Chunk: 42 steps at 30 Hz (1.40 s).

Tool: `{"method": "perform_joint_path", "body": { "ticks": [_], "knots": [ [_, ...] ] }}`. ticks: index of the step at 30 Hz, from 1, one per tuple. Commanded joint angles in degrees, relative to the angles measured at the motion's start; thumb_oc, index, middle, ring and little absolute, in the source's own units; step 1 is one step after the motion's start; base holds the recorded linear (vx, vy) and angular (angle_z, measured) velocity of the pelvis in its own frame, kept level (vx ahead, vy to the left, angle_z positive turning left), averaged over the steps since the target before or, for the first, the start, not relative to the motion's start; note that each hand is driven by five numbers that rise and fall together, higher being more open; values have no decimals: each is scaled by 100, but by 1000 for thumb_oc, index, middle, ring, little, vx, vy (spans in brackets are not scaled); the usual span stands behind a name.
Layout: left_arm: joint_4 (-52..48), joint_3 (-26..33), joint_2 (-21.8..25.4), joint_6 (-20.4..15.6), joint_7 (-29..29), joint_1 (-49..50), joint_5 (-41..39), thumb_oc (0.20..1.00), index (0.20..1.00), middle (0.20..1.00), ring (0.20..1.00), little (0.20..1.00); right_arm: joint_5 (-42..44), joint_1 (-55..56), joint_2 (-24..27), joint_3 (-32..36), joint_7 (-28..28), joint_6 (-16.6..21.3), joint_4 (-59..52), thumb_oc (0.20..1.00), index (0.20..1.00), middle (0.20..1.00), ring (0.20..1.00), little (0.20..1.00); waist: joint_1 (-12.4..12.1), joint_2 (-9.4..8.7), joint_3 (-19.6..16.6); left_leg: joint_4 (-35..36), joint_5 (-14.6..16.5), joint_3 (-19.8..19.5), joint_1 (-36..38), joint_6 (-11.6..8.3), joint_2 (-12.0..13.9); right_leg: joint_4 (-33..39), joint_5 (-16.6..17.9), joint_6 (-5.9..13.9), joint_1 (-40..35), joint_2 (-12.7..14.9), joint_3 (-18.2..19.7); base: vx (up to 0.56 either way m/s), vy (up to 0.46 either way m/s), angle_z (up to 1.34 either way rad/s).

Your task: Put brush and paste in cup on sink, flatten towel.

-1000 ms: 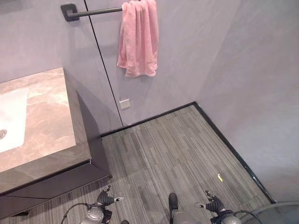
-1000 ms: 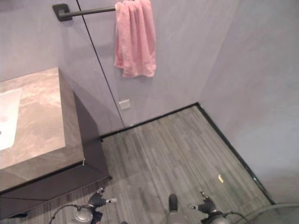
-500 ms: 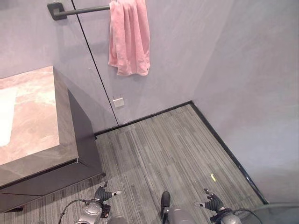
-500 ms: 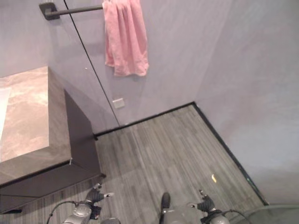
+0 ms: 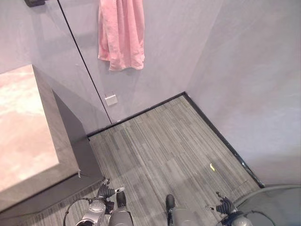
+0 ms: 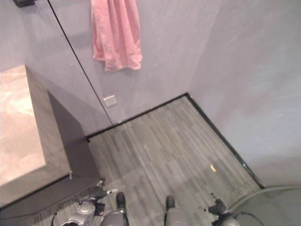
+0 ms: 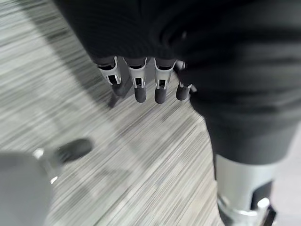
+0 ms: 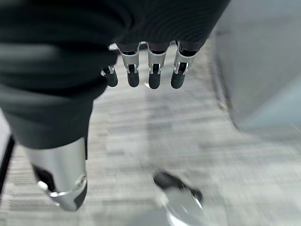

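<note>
Grey walls [image 5: 225, 56] meet at a corner above a striped grey floor [image 5: 160, 141], and in the left eye view a pink towel [image 5: 121, 33] hangs bunched and folded on the wall, high above the floor, so it is not yet spread flat; its rail is mostly cut off, only a dark mount [image 5: 34, 3] showing. At the robot's left stands the sink table [image 5: 23, 136] with its marble top, of which only a bare corner is in frame, so I cannot tell where the brush, paste or cup are. A small wall plate [image 5: 111, 100] sits low under the towel, and a little yellow scrap [image 5: 212, 166] lies on the floor near the right wall. Both arms hang low, well apart from the towel and the table, which reads as a walking posture rather than a reach. The right eye view gives the same layout, with the towel [image 6: 116, 35] just as bunched. In the left wrist view the left hand [image 7: 146, 84] points down at the floor, fingers straight and relaxed, holding nothing. In the right wrist view the right hand [image 8: 141, 70] hangs likewise, fingers loose, empty, beside a pale wall.
</note>
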<state>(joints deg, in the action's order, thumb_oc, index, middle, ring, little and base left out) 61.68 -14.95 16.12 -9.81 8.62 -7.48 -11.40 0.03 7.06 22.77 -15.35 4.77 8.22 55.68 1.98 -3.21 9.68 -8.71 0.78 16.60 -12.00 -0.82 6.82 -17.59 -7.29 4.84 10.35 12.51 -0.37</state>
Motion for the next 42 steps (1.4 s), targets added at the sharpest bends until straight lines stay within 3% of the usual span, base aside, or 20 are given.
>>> {"method": "perform_joint_path", "body": {
  "ticks": [1, 5, 6, 7, 8, 9, 11, 12, 13, 14, 16, 18, 20, 21, 23, 25, 28, 31, 32, 42],
  "knots": [
    [-264, -8, 351, -107, 28, -143, -13, 1000, 1000, 1000, 1000, 1000, 55, -135, 64, -65, -19, 37, -520, 1000, 1000, 1000, 1000, 1000, 81, -142, -93, -316, -595, -232, -839, -135, 118, -63, 1379, 419, -808, 267, 172, 257, 416, -48],
    [-379, -85, 405, -99, 4, -129, 84, 1000, 1000, 1000, 1000, 1000, 102, -234, 48, -93, -19, 38, -656, 1000, 1000, 1000, 1000, 1000, 83, -109, -1, -195, -360, -144, -556, 111, -167, -636, 2064, 384, -499, 423, 85, 167, 254, -21],
    [-384, -104, 425, -79, -7, -100, 151, 1000, 1000, 1000, 1000, 1000, 157, -280, 27, -140, -23, 46, -706, 1000, 1000, 1000, 1000, 1000, 176, -34, 60, -41, -296, -243, -362, 196, -321, -964, 2141, 378, -326, 91, 313, 286, 324, 2],
    [-373, -102, 419, -87, -24, -96, 161, 1000, 1000, 1000, 1000, 1000, 221, -297, 2, -153, -46, 89, -753, 1000, 1000, 1000, 1000, 1000, 228, -11, 52, 88, -295, -253, -219, 209, -381, -928, 1898, 364, -239, -164, 431, 212, 212, 5],
    [-373, -102, 418, -88, -24, -97, 161, 1000, 1000, 1000, 1000, 1000, 222, -298, 3, -153, -46, 89, -752, 1000, 1000, 1000, 1000, 1000, 219, -2, 44, 97, -304, -247, -226, 206, -370, -920, 1912, 361, -227, -176, 437, 219, 230, 7],
    [-308, -78, 426, -104, -8, -78, 183, 1000, 1000, 1000, 1000, 1000, 248, -341, -18, -189, -56, 102, -817, 1000, 1000, 1000, 1000, 1000, 247, 10, 39, 342, -243, -106, 56, 234, -423, -818, 1715, 321, 179, -186, 105, 122, 149, 16],
    [-290, -74, 413, -99, -23, -59, 203, 1000, 1000, 1000, 1000, 1000, 261, -349, -10, -183, -54, 120, -885, 1000, 1000, 1000, 1000, 1000, 257, 36, 19, 467, -230, -104, 198, 214, -440, -603, 1610, 317, 266, -226, -61, 220, 104, -12],
    [-228, -62, 401, -93, -38, -42, 211, 1000, 1000, 1000, 1000, 1000, 315, -340, -17, -172, -60, 136, -1018, 1000, 1000, 1000, 1000, 1000, 323, 70, 43, 550, -177, -183, 366, 170, -466, -200, 1331, 349, 525, -365, -78, 239, 34, -43],
    [-227, -62, 400, -93, -38, -41, 211, 1000, 1000, 1000, 1000, 1000, 315, -339, -16, -171, -60, 135, -1019, 1000, 1000, 1000, 1000, 1000, 329, 71, 52, 547, -172, -190, 375, 169, -466, -203, 1323, 348, 512, -363, -85, 336, -28, -38],
    [-174, -75, 375, -118, -34, -35, 285, 1000, 1000, 1000, 1000, 1000, 341, -361, -4, -166, -46, 155, -1107, 1000, 1000, 1000, 1000, 1000, 397, 30, 87, 527, -80, -271, 522, 114, -527, 481, 1378, 425, 628, -347, 42, 268, -57, 6],
    [-171, -73, 362, -131, -36, -32, 305, 1000, 1000, 1000, 1000, 1000, 332, -370, 16, -156, -42, 151, -1147, 1000, 1000, 1000, 1000, 1000, 427, 16, 120, 542, -26, -317, 650, 87, -549, 812, 1482, 480, 579, -307, 63, 229, -58, 39],
    [-116, -36, 321, -148, -29, 12, 363, 1000, 1000, 1000, 1000, 1000, 286, -396, 19, -135, -44, 139, -1235, 1000, 1000, 1000, 1000, 1000, 472, -39, 108, 520, 145, -477, 926, -14, -542, 1442, 1908, 636, 774, -16, 133, 297, -133, 46],
    [-94, -11, 306, -143, -21, 19, 344, 1000, 1000, 1000, 1000, 1000, 259, -394, 17, -142, -57, 129, -1242, 1000, 1000, 1000, 1000, 1000, 483, -63, 104, 490, 197, -556, 1041, -57, -526, 1582, 2003, 671, 820, 55, 112, 299, -159, 40],
    [-98, 1, 284, -133, -29, 54, 349, 1000, 1000, 1000, 1000, 1000, 210, -387, 14, -167, -81, 115, -1239, 1000, 1000, 1000, 1000, 1000, 473, -106, 73, 455, 269, -641, 1223, -104, -503, 1650, 2112, 739, 842, 122, -89, 388, -239, 48],
    [-68, 0, 279, -102, -47, 62, 385, 1000, 1000, 1000, 1000, 1000, 191, -336, 11, -174, -122, 112, -1299, 1000, 1000, 1000, 1000, 1000, 471, -141, 16, 387, 256, -764, 1285, -166, -473, 1603, 1996, 722, 688, 126, -141, 267, -198, 49],
    [95, -22, 239, -103, -80, 116, 460, 1000, 1000, 1000, 1000, 1000, 226, -313, 41, -208, -199, 110, -1233, 1000, 1000, 1000, 1000, 1000, 479, -193, -191, 446, 165, -863, 1562, -301, -259, 1472, 1913, 619, 486, -184, -51, 314, -278, 43],
    [159, 20, 188, -77, -112, 175, 410, 1000, 1000, 1000, 1000, 1000, 239, -266, 153, -171, -185, 125, -1182, 1000, 1000, 1000, 1000, 1000, 466, -128, -355, 470, -149, -1019, 1653, -480, 2, 1421, 1718, 466, 266, -399, -260, 220, -226, 11],
    [168, 8, 171, -82, -127, 179, 399, 1000, 1000, 1000, 1000, 1000, 246, -285, 171, -168, -166, 125, -1078, 1000, 1000, 1000, 1000, 1000, 475, -113, -390, 472, -219, -1061, 1652, -528, 80, 1441, 1657, 421, 206, -449, -332, 133, -166, 32],
    [191, 18, 158, -76, -104, 176, 355, 1000, 1000, 1000, 1000, 1000, 259, -355, 245, -124, -95, 120, -982, 1000, 1000, 1000, 1000, 1000, 448, -89, -459, 418, -400, -1105, 1638, -624, 215, 1436, 1513, 338, 109, -551, -470, 160, -201, 29],
    [311, 106, 123, -56, -130, 236, 316, 1000, 1000, 1000, 1000, 1000, 287, -348, 203, -219, -200, 109, -631, 1000, 1000, 1000, 1000, 1000, 370, 8, -467, 233, -997, -1319, 1668, -761, 385, 1193, 1085, 44, 9, -864, -599, 126, -145, 7]
  ]
}}
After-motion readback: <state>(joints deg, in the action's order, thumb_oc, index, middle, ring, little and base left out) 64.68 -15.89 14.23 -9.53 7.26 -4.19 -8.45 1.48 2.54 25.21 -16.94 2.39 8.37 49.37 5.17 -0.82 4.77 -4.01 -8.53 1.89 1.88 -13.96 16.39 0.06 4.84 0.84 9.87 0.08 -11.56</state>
